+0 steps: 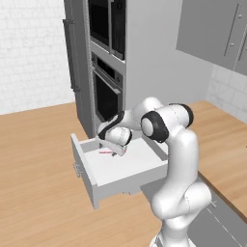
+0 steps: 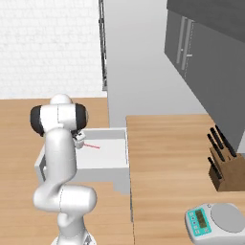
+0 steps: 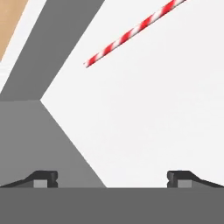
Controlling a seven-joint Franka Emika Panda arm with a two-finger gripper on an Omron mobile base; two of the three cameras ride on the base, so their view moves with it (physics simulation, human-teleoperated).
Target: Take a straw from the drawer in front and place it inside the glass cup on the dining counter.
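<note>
Reaching down into the open drawer (image 1: 126, 170), the arm in the left base view hangs its tool (image 1: 117, 150) low over the white floor, just beside the straw (image 1: 105, 151), which lies flat near the drawer's back left corner. The drawer stands pulled well out from the cabinet under the wood counter, so the straw can be reached from above. The arm's own elbow and wrist crowd the space over the drawer, and the oven front rises close behind it; neither touches the straw.

From the right base view, the straw (image 2: 92, 146) lies loose on the drawer (image 2: 106, 158) floor, with the tool (image 2: 79, 141) at its near end. A wood tabletop (image 2: 167, 162) adjoins the drawer on the side away from the arm, carrying a knife block (image 2: 221, 165) and a kitchen scale (image 2: 214, 221), both well apart from the drawer and out of the way. I cannot tell where the cup stands.

Through the hand view, the tool (image 3: 112, 178) is spread wide and holds nothing: its two tips stand far apart with bare drawer (image 3: 144, 113) floor between them. The straw (image 3: 131, 34) lies slantwise ahead of them, apart from both tips, near the grey side wall. My judgement is that the tool needs to move forward and line up across the straw before it can close, and that the nearby wall leaves little room on that side.
</note>
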